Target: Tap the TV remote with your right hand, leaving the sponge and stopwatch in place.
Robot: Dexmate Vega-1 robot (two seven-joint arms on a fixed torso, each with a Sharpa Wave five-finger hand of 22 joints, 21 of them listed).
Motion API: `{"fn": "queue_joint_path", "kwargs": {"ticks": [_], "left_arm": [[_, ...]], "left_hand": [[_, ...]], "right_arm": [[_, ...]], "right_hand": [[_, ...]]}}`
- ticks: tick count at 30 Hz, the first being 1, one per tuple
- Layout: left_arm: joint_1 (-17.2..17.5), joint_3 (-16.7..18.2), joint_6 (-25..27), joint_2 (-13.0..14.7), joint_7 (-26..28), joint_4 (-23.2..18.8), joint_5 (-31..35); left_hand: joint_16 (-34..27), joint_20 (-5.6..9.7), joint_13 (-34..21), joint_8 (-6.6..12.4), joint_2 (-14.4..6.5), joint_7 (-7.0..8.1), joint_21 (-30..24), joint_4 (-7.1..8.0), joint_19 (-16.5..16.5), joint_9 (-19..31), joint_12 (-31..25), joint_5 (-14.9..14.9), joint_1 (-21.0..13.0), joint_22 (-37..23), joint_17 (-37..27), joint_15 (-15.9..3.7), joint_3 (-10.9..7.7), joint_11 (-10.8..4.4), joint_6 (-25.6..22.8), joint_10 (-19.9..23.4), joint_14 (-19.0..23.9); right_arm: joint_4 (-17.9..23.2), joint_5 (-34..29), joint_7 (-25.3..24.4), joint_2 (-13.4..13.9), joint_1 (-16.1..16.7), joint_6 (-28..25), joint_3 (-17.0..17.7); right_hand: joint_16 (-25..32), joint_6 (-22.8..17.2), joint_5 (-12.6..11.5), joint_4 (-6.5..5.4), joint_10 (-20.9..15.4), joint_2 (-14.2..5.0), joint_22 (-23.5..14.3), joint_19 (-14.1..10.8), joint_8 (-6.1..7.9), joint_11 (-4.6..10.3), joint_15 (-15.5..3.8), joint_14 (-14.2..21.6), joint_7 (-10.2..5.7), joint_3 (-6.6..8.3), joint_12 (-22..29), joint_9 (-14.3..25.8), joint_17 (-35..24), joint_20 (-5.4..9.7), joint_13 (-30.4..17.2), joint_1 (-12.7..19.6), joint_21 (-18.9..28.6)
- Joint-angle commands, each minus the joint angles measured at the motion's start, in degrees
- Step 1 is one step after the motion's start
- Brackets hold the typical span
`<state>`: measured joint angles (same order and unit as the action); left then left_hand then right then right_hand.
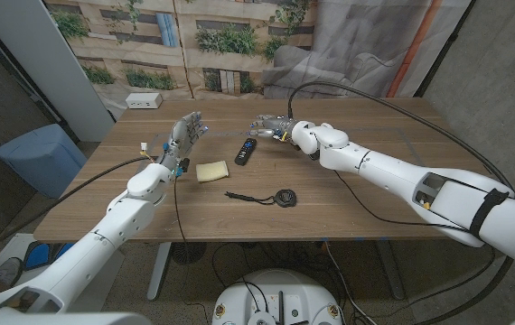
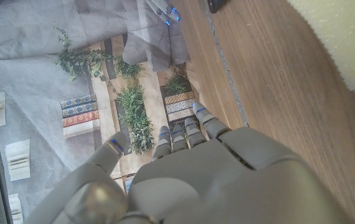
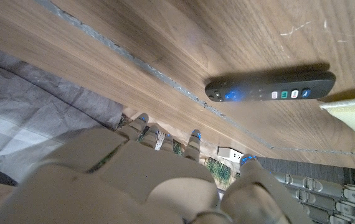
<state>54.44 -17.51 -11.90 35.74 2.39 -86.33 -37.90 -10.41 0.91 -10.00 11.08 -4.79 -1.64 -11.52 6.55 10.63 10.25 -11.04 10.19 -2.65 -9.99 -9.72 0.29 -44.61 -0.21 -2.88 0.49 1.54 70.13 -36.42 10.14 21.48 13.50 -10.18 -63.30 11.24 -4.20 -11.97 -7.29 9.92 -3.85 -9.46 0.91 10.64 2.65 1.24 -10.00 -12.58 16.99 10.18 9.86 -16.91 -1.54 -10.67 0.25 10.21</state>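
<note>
1. Wooden table [image 1: 366,194]: bears every item below.
2. Right hand [image 1: 271,127]: held above the table just beside the far end of the TV remote, not touching it; fingers apart, holding nothing.
3. Left hand [image 1: 185,135]: raised near the sponge's left, fingers extended and spread, empty.
4. Sponge [image 1: 211,171]: yellow, flat on the table, just left of the remote.
5. TV remote [image 1: 245,150]: black, lying at table centre.
6. Stopwatch [image 1: 284,198]: black, with cord, nearer the front edge.
</note>
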Motion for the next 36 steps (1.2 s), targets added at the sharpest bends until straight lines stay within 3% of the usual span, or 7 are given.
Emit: {"fn": "queue_joint_path", "kwargs": {"ticks": [1, 7, 36], "left_arm": [[-0.1, 0.1, -0.3, 0.3, -0.7, 0.6, -0.3], [0.7, 0.4, 0.2, 0.7, 0.1, -0.5, -0.4], [1.3, 0.4, -0.6, 0.4, 0.1, -0.9, -0.4]], "left_hand": [[-0.1, -0.08, -0.3, -0.06, -5.9, 0.33, -0.3, -0.01, 0.7, 0.3, -0.1, 0.0, -0.4, -0.2, -0.3, 0.06, -0.21, -0.03, -0.3, 0.6, 0.6], [-0.1, -0.05, -0.3, -0.05, -5.9, 0.34, -0.3, 0.06, 0.7, 0.3, -0.1, 0.0, -0.4, -0.2, -0.3, 0.09, -0.23, -0.05, -0.4, 0.6, 0.6], [-0.1, -0.05, -0.3, 0.0, -5.9, 0.36, -0.2, 0.03, 0.6, 0.3, 0.0, 0.0, -0.5, -0.2, -0.3, 0.07, -0.21, -0.07, -0.6, 0.6, 0.6]], "right_arm": [[-2.4, 0.6, 0.1, -1.4, -0.6, 0.4, -1.3], [-2.9, 1.2, 0.5, -1.8, -0.7, 0.7, -1.7], [-3.7, 2.9, 0.9, -2.2, 0.0, -1.3, -2.5]], "right_hand": [[0.1, 0.2, -0.1, -0.44, 3.0, -1.92, -0.3, 0.3, -0.11, -0.31, 0.25, -4.5, 0.1, 0.02, 0.1, 0.1, -0.1, -0.14, 0.0, -0.4, 0.2], [0.2, 0.7, -0.1, -0.75, 3.3, -1.9, -0.3, 0.7, -0.27, -0.58, 0.11, -5.0, 0.43, -0.24, 0.2, 0.1, -0.2, 1.47, 0.0, -0.4, 0.3], [1.1, 0.0, -0.4, -1.24, 2.1, -2.13, -0.3, -0.6, -0.09, -0.67, 0.3, -3.7, 0.55, -0.54, 0.9, 0.1, -0.2, 1.37, 0.1, -0.2, 0.9]]}}
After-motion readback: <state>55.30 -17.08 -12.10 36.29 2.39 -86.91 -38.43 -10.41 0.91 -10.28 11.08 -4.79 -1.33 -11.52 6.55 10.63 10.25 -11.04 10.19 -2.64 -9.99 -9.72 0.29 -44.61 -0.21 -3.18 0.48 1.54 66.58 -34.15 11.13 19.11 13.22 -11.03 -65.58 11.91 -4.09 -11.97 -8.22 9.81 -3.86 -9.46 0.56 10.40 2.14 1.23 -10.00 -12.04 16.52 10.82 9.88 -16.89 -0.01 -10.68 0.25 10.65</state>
